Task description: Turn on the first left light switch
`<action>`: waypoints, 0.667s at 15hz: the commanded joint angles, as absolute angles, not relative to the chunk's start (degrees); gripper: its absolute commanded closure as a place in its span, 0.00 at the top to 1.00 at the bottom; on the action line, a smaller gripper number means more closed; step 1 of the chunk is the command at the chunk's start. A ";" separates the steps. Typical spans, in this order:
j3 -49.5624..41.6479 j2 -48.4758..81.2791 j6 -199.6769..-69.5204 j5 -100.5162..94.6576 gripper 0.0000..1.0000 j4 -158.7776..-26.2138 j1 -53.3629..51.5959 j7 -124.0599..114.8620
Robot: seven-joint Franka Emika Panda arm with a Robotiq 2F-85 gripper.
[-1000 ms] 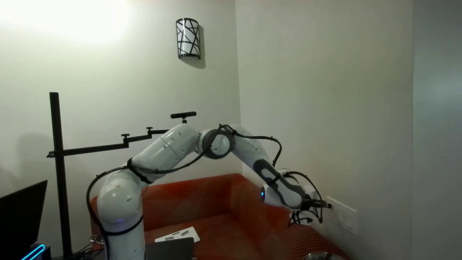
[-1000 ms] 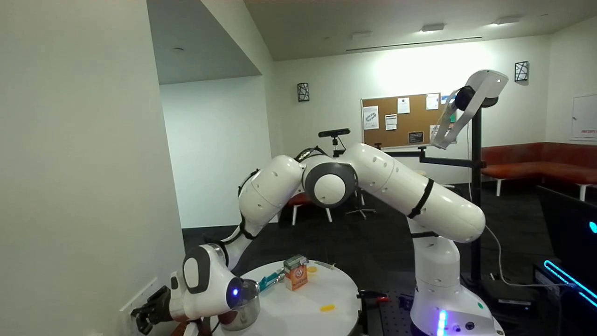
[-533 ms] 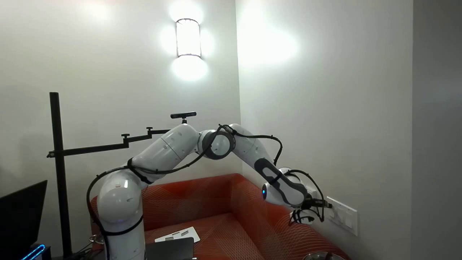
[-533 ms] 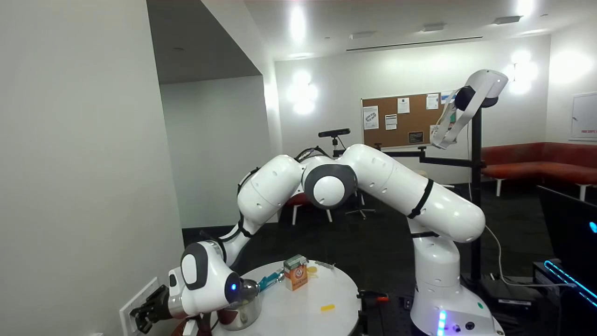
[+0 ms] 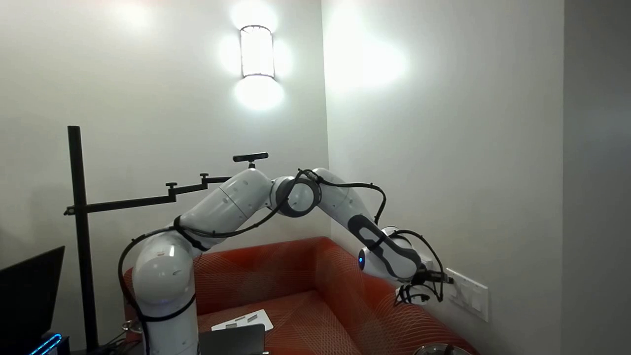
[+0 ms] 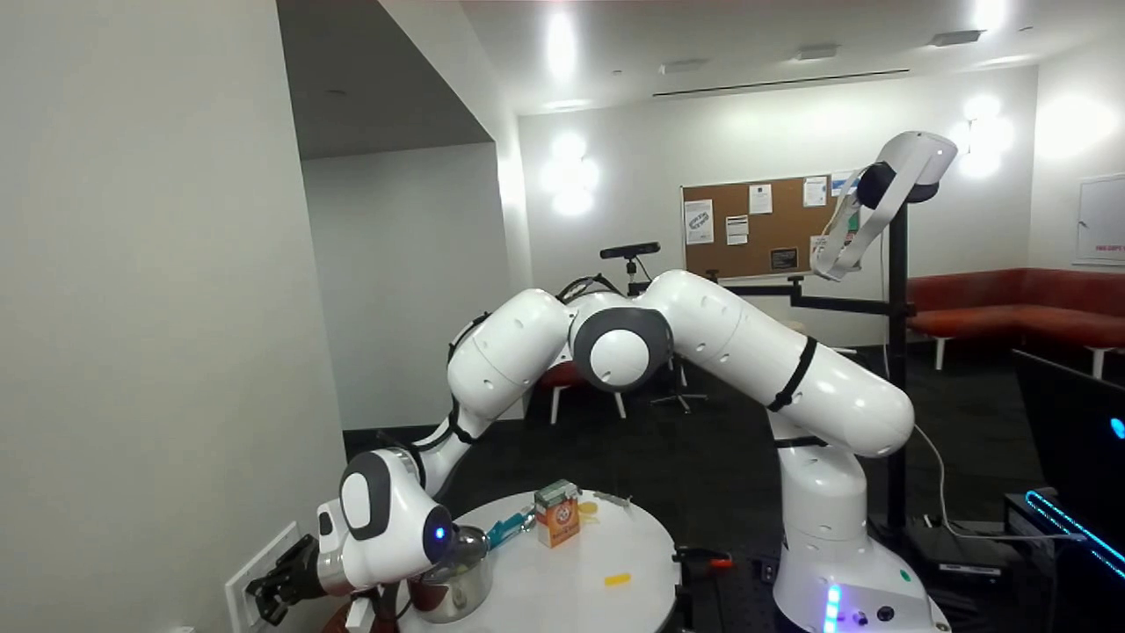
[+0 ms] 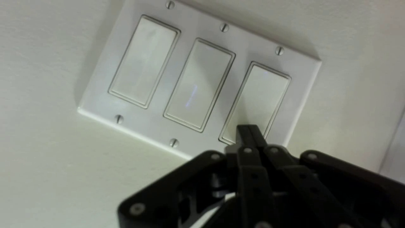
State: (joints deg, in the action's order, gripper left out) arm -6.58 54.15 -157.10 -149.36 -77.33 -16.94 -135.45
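A white wall plate [image 7: 148,123] with three rocker switches fills much of the wrist view. It also shows in both exterior views [image 5: 484,297] [image 6: 250,573]. The rightmost switch [image 7: 261,95] in the wrist view has my gripper [image 7: 249,127] at its lower end. The middle switch [image 7: 200,84] and the other outer switch [image 7: 144,61] are uncovered. My gripper is shut and empty, its two black fingertips together. In the exterior views the gripper [image 5: 450,280] [image 6: 261,602] is at the plate; whether the tips touch the switch is unclear. The wall lamps [image 5: 257,52] [image 6: 569,174] are lit.
A red couch [image 5: 276,268] stands below the arm. A round white table [image 6: 606,563] holds a metal pot [image 6: 461,591], an orange box [image 6: 558,519] and small items. A black camera pole [image 5: 81,236] stands beside the arm base.
The wall lamps were dark one second ago; they are lit half a second ago and now. The wrist has shifted up very slightly at the plate.
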 commanded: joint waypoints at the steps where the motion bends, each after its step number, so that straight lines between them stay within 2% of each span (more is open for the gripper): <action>1: -6.98 48.47 -159.29 -148.14 0.00 -82.66 -16.88 -135.67; 5: -9.70 41.62 -162.73 -137.20 0.00 -89.78 -18.53 -131.06; 6: -2.04 38.71 -161.18 -131.99 0.00 -93.06 -12.28 -122.20; 10: 2.05 30.87 -158.91 -111.70 0.00 -102.88 -8.85 -105.72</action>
State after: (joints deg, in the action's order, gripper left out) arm -1.57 39.08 -161.33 -121.67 -92.74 -11.73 -115.12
